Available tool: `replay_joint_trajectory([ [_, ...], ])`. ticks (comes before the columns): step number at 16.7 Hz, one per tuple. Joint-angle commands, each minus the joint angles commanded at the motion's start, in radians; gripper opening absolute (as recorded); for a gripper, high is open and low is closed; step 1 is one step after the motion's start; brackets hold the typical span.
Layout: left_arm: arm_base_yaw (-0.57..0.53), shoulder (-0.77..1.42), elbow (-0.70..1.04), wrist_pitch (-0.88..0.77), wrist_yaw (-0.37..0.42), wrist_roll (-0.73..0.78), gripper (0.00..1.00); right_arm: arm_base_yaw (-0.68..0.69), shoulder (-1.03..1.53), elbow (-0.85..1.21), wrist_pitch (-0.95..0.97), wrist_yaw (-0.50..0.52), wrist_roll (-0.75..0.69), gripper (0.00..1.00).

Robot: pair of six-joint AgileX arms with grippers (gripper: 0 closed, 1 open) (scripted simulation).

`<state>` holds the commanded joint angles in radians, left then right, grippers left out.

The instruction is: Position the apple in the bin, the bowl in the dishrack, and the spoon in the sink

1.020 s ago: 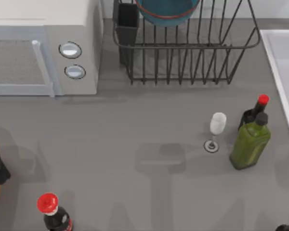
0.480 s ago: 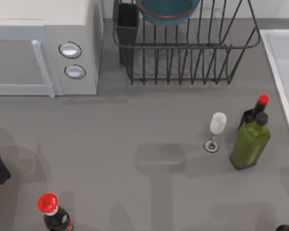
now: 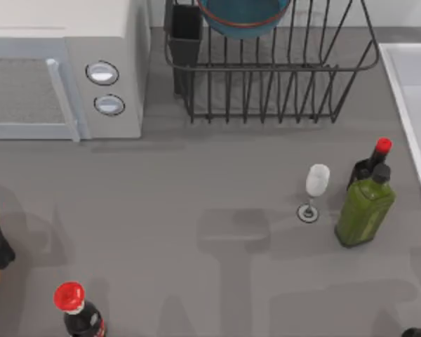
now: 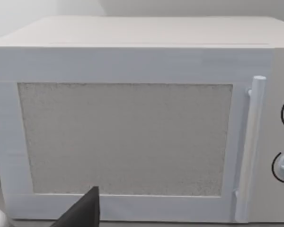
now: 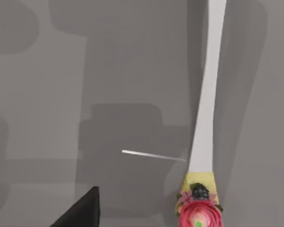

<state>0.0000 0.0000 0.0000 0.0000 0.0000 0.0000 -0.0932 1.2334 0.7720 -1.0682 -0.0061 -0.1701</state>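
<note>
Right wrist view puts the spoon (image 5: 204, 127) on the grey table (image 5: 109, 61) just beneath that arm, its long white handle running toward twelve o'clock, flowered end nearest. The bowl (image 3: 244, 15) already sits in the dishrack (image 3: 266, 77); the sink (image 3: 410, 91) lies at three o'clock. I cannot tell either gripper's opening; the apple stays unseen.

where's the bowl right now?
Top view: the bowl sits in the dishrack at the table's far edge, right of the microwave and beside the rack's dark utensil cup.
</note>
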Motion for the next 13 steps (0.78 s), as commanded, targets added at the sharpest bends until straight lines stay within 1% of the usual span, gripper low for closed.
replay_joint_trajectory([
  [5,0.000,0.000,0.000,0.000,0.000,0.000,1.00,0.004,-0.002,-0.005,0.005,0.000,0.001,1.00],
  [7,0.000,0.000,0.000,0.000,0.000,0.000,1.00,0.003,0.016,-0.025,0.038,0.000,0.003,1.00],
  [13,0.000,0.000,0.000,0.000,0.000,0.000,1.00,0.006,0.142,-0.157,0.300,0.000,0.008,1.00],
])
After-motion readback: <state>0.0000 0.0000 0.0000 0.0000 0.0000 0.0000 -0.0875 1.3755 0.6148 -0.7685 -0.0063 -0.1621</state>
